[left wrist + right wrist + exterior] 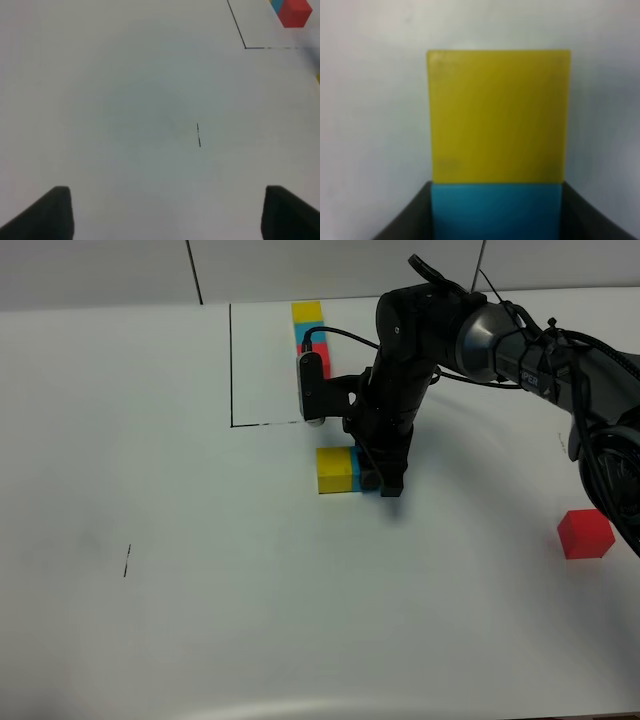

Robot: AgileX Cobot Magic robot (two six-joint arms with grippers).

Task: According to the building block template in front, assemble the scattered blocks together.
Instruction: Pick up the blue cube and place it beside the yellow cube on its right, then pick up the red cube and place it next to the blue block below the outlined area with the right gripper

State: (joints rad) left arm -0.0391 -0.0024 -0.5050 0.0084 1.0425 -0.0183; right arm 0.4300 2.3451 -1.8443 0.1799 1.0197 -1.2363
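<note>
no readable text or numbers, small white lettering on the right arm too blurred to make out

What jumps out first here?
The right gripper, clamped on the cyan-blue cube, which sits flush against the yellow cube mid-table. The red cube sits alone near the high view's right edge. The building block template lies at the back, partly hidden by the arm.

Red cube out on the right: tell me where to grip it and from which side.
Pinch the red cube across two opposite side faces, coming straight down from above. It sits flat and alone on the table, with bare surface all round. The right gripper is busy, shut on the cyan cube.
</note>
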